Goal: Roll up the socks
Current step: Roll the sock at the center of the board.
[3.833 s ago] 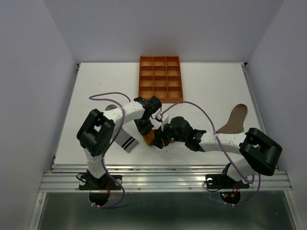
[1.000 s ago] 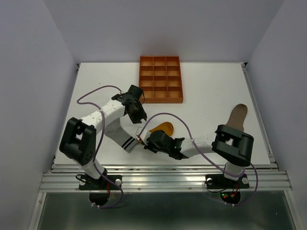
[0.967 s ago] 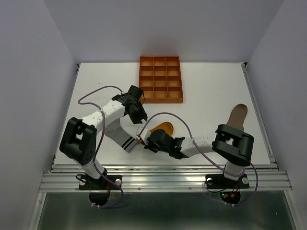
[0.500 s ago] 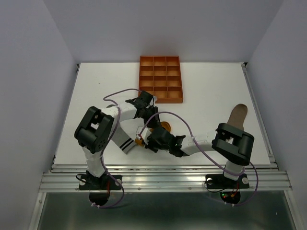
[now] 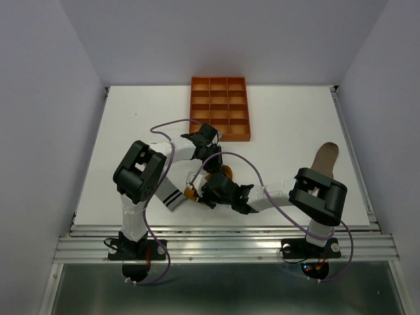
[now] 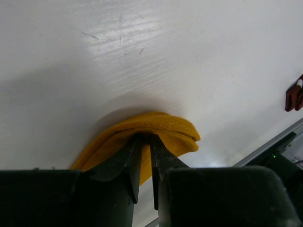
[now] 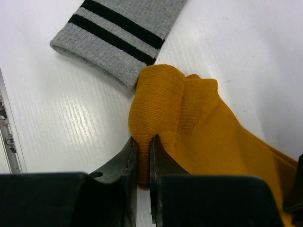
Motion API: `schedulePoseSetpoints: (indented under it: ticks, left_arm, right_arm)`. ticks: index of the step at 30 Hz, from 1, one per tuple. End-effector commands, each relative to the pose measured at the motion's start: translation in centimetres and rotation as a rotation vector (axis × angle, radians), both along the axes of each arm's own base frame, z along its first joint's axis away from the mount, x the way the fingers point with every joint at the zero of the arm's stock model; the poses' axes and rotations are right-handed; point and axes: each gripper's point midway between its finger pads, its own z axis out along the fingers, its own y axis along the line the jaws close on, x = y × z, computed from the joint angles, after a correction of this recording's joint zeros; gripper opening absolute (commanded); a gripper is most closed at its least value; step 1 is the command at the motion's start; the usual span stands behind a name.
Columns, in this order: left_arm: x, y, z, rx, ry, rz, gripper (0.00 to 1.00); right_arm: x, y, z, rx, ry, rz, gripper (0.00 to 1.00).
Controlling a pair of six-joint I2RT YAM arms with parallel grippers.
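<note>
My left gripper (image 6: 146, 142) is nearly pressed together, its two fingers pinching one rounded end of the mustard sock (image 6: 163, 127), with yellow fabric showing in the narrow slit between them. My right gripper (image 7: 143, 146) is pinched tight on the other end of the same sock, where the fabric is doubled over into a thick fold that stands up between the fingers. The mustard sock lies on the white tabletop (image 5: 289, 118) about midway along its near edge, stretched between my two grippers.

The grey sock (image 7: 118, 28) with black stripes lies flat just to the left, its ribbed cuff touching the mustard fold I hold on the right. The taupe sock (image 5: 323, 161) lies flat near the right edge of the tabletop, well apart from both grippers. The orange compartmented tray (image 5: 220, 136) sits at the middle of the far edge; all its compartments are empty.
</note>
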Motion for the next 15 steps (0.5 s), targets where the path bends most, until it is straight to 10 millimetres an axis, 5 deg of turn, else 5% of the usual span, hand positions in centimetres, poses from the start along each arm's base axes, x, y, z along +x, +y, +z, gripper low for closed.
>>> schedulePoseSetpoints:
  ticks: [1,7,15]
  left_arm:
    - [2.3,2.1,-1.5,0.140,-0.044,0.103,0.24]
    - [3.9,4.0,-2.1,0.182,-0.050,0.203,0.21]
    - [4.4,4.1,-2.4,0.191,-0.057,0.209,0.20]
  right_arm:
    - [-1.3,-2.1,-2.6,-0.063,0.115,-0.015,0.01]
    - [-1.2,-3.5,-2.5,-0.022,0.242,-0.078,0.01]
    - [0.2,-5.0,-1.5,0.099,0.522,-0.124,0.01]
